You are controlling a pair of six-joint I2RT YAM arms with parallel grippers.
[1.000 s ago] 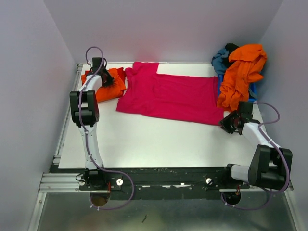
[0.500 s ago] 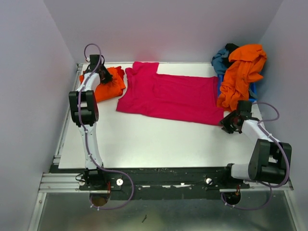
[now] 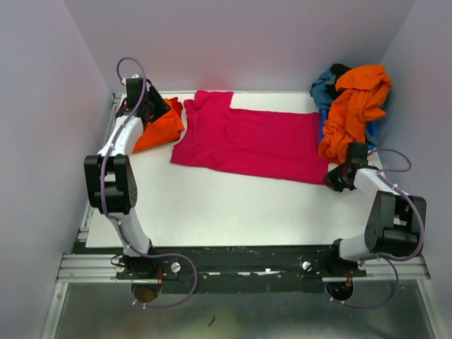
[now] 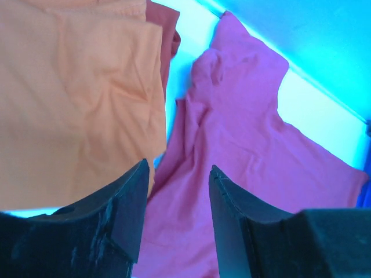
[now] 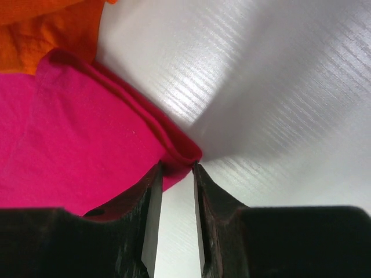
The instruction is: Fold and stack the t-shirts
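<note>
Left gripper (image 3: 150, 107) has lifted off the folded orange t-shirt (image 3: 161, 128) at upper left and opened. Its jaws stand apart and empty, above the gap between that shirt and the magenta-pink t-shirt (image 3: 247, 141). Right gripper (image 3: 337, 176) has crept up to the magenta-pink t-shirt's lower-right corner; jaws narrowly parted, folded hem right at the tips, not pinched. Magenta-pink t-shirt lies flat across the middle of the tabletop (image 3: 233, 205). Heap of unfolded t-shirts (image 3: 353, 106), orange over teal-blue, at upper right.
</note>
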